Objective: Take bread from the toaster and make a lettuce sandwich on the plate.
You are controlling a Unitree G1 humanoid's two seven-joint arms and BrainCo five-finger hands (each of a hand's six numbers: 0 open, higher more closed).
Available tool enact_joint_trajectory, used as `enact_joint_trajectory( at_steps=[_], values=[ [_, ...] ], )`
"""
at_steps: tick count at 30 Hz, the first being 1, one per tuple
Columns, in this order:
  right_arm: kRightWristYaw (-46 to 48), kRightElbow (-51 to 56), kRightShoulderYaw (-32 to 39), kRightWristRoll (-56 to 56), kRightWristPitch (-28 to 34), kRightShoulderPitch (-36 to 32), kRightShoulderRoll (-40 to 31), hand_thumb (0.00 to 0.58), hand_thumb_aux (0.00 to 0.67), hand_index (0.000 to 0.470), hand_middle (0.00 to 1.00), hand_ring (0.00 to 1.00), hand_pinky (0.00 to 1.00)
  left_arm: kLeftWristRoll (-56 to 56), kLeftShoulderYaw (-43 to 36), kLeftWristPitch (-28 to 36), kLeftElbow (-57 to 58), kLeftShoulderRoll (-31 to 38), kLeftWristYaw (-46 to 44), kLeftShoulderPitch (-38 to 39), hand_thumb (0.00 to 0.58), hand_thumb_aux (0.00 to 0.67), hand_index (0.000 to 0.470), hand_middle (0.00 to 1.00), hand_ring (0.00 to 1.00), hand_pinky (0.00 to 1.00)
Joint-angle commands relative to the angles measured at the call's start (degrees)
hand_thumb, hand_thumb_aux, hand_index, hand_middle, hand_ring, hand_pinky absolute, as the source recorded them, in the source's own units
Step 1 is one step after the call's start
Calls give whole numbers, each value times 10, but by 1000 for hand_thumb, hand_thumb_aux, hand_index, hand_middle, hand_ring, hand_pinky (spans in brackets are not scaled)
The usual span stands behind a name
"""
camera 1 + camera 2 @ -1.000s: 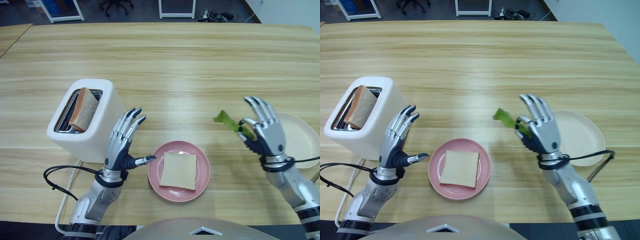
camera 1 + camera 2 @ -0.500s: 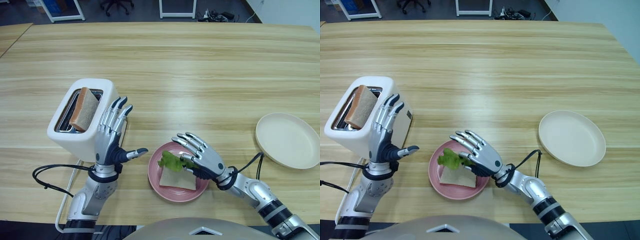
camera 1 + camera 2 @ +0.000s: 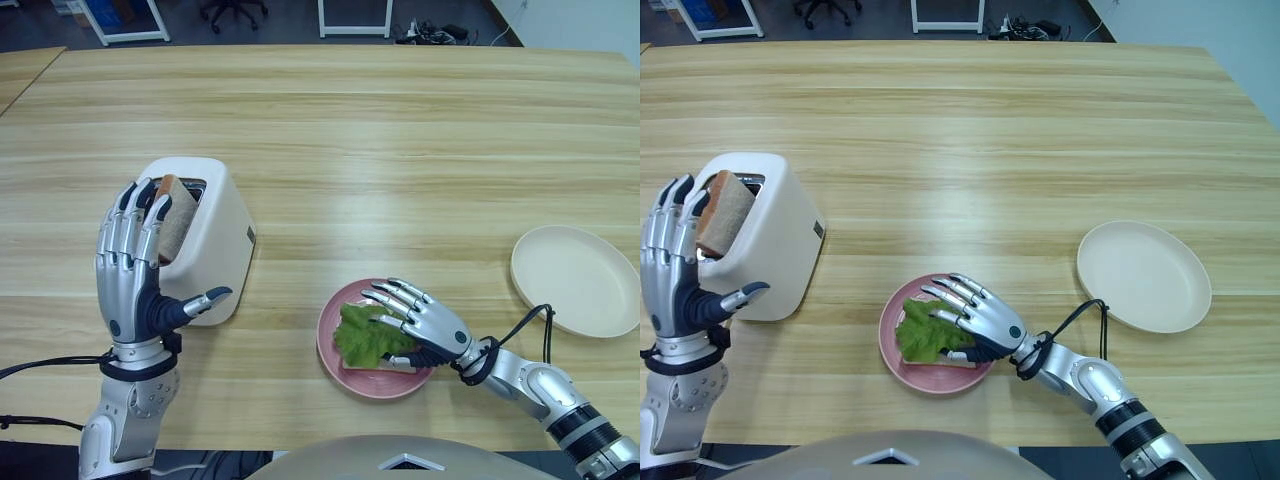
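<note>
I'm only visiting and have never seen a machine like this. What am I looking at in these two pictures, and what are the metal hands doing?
This is a humanoid robot whose two arms end in metal hands. Both pictures come from a twin camera on its head, looking down at a wooden table, so they show one scene from slightly different spots. On the table are a white toaster with a bread slice in it, a pink plate and a cream plate. The left hand is raised by the toaster, open, holding nothing. The right hand rests on a lettuce leaf lying over a second slice on the pink plate. It is not gripping the leaf.
</note>
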Motion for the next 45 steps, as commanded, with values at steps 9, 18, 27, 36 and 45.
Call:
enact_joint_trajectory(
  at_steps=[9, 18, 27, 36, 45],
  values=[
    [5, -33, -47, 8, 19, -4, -11, 0, 0, 0, 0, 0, 0, -60, 87, 135, 69, 76, -151, -16, 0, 0, 0, 0, 0, 0],
    [-9, -30, -45, -1, 26, -10, 4, 0, 0, 0, 0, 0, 0, -93, 22, 119, 150, 137, -228, -88, 0, 0, 0, 0, 0, 0],
    [-10, -27, -42, -2, 25, -9, 7, 0, 0, 0, 0, 0, 0, -69, -16, 114, 209, 180, -230, -108, 580, 670, 470, 0, 0, 0],
    [-14, -32, -46, 1, 27, 2, 5, 0, 0, 0, 0, 0, 0, -41, -25, 102, 162, 222, -239, -59, 580, 670, 470, 655, 655, 655],
    [-25, -30, -41, 1, 36, 8, 21, 0, 0, 0, 0, 0, 0, -10, -31, 106, 171, 204, -142, -108, 580, 670, 470, 1000, 1000, 1000]
  ],
)
